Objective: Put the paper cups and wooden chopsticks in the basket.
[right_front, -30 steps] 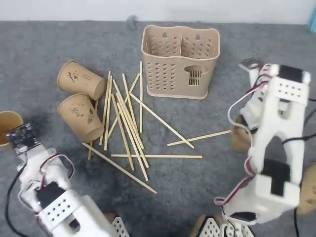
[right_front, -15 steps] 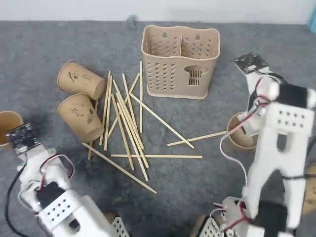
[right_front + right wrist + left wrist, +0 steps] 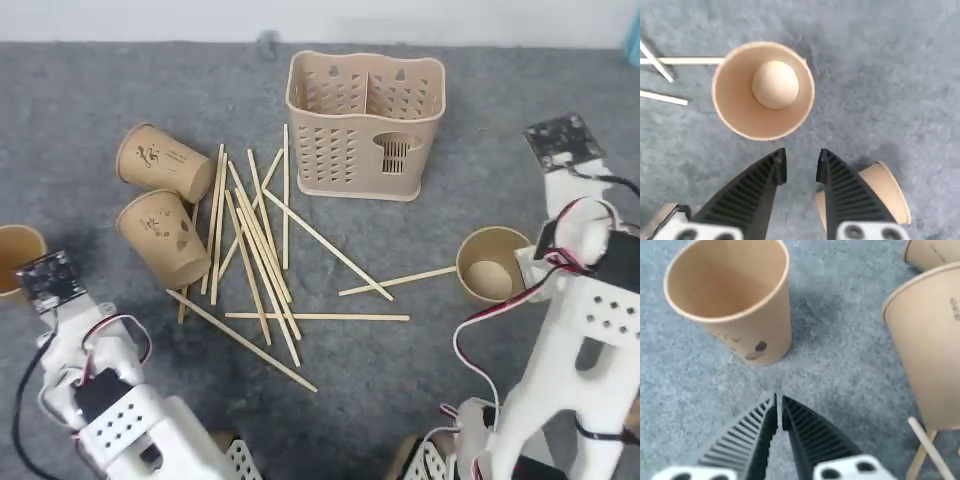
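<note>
Right gripper [image 3: 801, 164] hangs with jaws apart, holding nothing. The upright paper cup [image 3: 762, 90] sits just ahead of its tips, mouth up, near the table's [image 3: 420, 400] right edge, so clearly its grab.

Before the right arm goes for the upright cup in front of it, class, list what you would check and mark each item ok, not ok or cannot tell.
1. Right hand open and empty: ok.
2. Paper cup upright, mouth up: ok.
3. Cup between the hand's fingers: not ok, it stands ahead of them.
4. Chopstick clear of the cup's rim: cannot tell.
5. Basket upright, top open: ok.
</note>
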